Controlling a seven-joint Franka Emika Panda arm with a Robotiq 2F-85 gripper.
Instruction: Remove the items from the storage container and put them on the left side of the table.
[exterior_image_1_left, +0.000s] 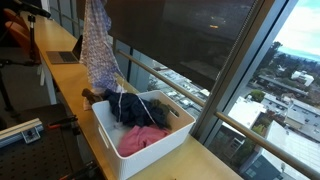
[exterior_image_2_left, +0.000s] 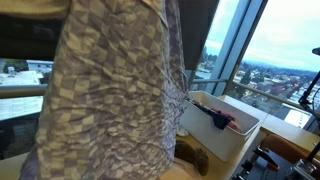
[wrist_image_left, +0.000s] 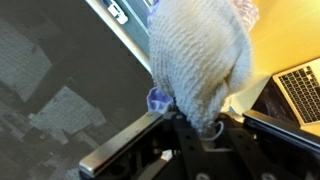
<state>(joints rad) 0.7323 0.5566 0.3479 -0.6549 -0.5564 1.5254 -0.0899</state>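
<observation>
a long wooden bench (exterior_image_1_left: 65, 78) runs beside tall windows with a city beyond. your jaws are clamped on the checked cloth (wrist_image_left: 200, 60), which bunches between them in the wrist view. in an exterior view the cloth hangs clear in the air, its lower end down beside the white storage container (exterior_image_1_left: 150, 160). the jaws themselves are out of sight there. inside the container lie a dark garment (exterior_image_1_left: 135, 108) and a pink garment (exterior_image_1_left: 145, 140). a small brown object (exterior_image_1_left: 92, 97) sits on the bench just beside the container. an open laptop (exterior_image_1_left: 68, 52) stands farther along the bench.
</observation>
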